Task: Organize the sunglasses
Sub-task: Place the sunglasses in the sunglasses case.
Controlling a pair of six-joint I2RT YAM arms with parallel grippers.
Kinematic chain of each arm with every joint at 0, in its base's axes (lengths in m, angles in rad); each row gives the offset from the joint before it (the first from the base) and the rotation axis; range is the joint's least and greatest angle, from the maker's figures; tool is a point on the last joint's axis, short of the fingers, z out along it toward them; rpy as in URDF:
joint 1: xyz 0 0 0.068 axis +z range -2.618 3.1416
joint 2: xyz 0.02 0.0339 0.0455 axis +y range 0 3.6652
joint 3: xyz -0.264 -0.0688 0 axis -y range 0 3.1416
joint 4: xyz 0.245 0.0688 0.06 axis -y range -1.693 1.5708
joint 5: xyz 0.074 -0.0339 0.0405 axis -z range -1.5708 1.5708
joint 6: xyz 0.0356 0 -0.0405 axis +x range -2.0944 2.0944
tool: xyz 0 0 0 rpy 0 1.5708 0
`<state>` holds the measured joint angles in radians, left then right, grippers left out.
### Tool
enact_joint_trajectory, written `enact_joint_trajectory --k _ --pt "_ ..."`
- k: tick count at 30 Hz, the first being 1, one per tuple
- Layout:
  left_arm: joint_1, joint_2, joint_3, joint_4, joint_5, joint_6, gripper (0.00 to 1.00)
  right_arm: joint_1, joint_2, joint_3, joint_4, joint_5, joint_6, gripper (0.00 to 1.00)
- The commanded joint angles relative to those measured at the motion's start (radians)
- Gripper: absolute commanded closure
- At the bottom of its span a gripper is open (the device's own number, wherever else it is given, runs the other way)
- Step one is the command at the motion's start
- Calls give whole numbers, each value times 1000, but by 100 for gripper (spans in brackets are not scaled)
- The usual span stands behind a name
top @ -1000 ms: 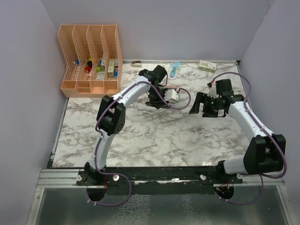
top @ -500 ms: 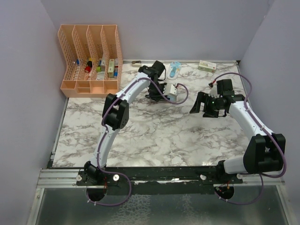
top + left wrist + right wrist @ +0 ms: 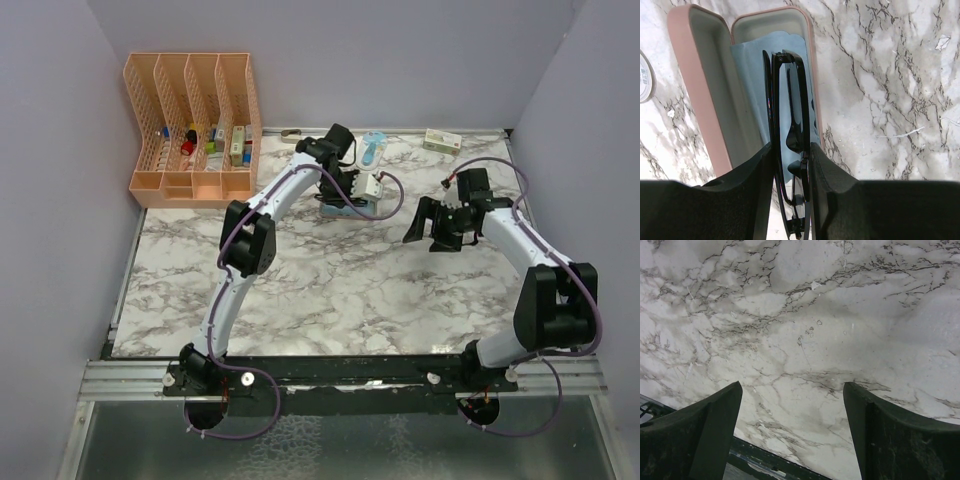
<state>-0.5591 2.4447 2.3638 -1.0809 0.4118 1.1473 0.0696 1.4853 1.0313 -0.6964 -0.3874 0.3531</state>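
Note:
My left gripper (image 3: 791,146) is shut on the sunglasses (image 3: 790,110), a black folded pair held edge-up between the two pads. They hang just above the open pink case (image 3: 695,90), whose tray holds the light blue cloth (image 3: 747,75). From above, the left gripper (image 3: 348,195) sits at the back middle of the table and covers most of the case (image 3: 338,211). My right gripper (image 3: 428,225) is further right, open over bare marble (image 3: 800,315) with nothing between its fingers.
A peach file organizer (image 3: 195,125) with small items stands at the back left. A pale blue object (image 3: 373,148), a small box (image 3: 441,140) and a small ring-like item (image 3: 291,135) lie along the back edge. A round white object (image 3: 645,75) lies beside the case.
The left gripper has carried the sunglasses back, over the open case. The right gripper has shifted slightly and stays open.

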Motion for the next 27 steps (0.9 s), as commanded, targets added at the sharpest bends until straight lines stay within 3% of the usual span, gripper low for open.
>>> enact_joint_trajectory --k 1,27 --pt "-6 25 53 15 35 -13 100 -8 53 59 45 -41 15 18" --pt "-45 100 84 29 3 -64 100 -19 171 104 80 -105 35 20"
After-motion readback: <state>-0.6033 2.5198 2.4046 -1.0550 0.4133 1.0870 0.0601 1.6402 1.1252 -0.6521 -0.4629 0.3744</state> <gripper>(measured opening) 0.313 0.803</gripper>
